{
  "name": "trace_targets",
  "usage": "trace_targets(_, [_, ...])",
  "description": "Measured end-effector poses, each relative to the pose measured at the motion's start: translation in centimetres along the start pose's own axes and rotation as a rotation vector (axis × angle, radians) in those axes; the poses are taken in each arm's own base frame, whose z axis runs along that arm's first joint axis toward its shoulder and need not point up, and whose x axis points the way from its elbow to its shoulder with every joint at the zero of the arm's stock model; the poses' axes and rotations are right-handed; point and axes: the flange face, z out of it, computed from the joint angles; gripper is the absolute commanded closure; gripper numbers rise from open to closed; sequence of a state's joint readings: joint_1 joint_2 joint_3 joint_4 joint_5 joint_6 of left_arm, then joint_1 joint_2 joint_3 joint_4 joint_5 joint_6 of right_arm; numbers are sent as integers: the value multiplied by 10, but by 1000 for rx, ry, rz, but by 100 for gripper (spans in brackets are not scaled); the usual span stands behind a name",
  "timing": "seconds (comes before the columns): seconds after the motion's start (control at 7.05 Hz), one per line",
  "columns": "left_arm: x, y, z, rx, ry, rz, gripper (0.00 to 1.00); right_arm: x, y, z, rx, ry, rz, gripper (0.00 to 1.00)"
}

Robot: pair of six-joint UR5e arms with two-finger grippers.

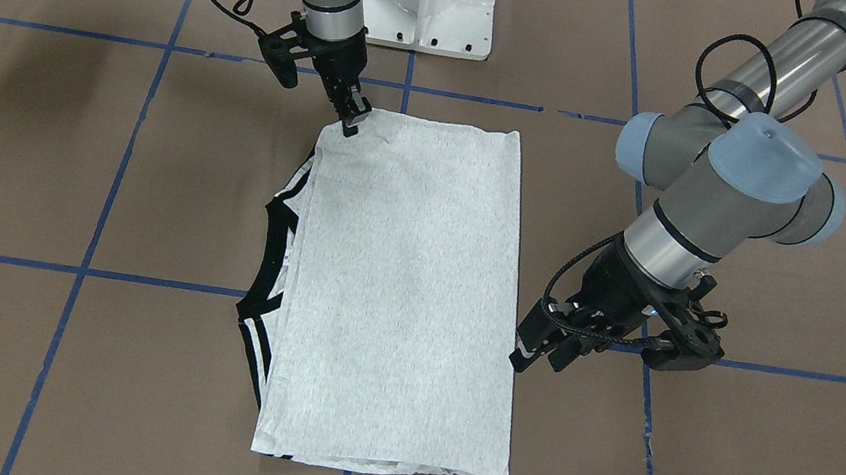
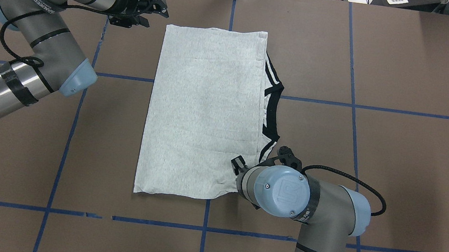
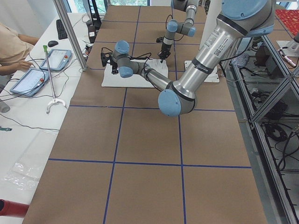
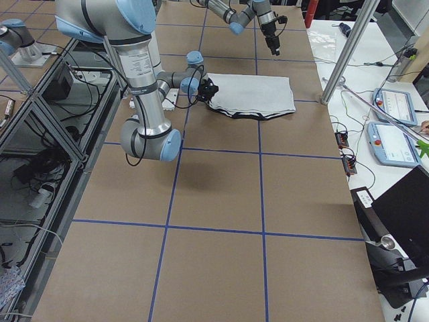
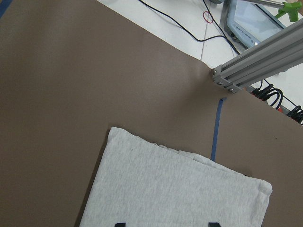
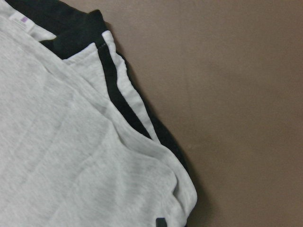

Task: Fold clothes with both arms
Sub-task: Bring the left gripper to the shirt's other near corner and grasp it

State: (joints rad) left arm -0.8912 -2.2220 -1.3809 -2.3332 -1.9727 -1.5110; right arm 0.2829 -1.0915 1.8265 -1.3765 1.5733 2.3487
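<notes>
Note that the T-shirt [image 2: 203,110] lies folded into a long rectangle at the middle of the table [image 2: 395,164], its long axis running from the robot's side to yours, with the black neck band [image 2: 272,110] showing along the long edge on the robot's right. The right gripper [image 1: 352,119] sits on the near right corner, jaws apparently closed on the cloth. The left gripper [image 1: 542,353] hangs spread wide just off the far left corner, touching nothing, so expect it to need a short inward move; no container is in view

Grey T-shirt [image 1: 404,295] lies folded flat, striped shoulders peeking out.
</notes>
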Motion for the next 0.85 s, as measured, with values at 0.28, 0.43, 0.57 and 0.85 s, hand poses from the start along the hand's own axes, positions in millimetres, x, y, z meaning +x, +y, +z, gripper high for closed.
trace_targets(0.28, [-2, 2, -4, 0, 4, 2, 34, -6, -1, -9, -10, -14, 20, 100])
trace_targets(0.43, [-5, 4, -8, 0, 7, 3, 34, -7, -1, -11, -10, -16, 35, 100])
trace_targets(0.57, [-6, 5, -10, 0, 7, 3, 34, -7, -2, -11, -7, -15, 43, 100])
trace_targets(0.85, [-19, 26, -19, -20, 12, -39, 34, -6, -4, -12, -6, -13, 47, 100])
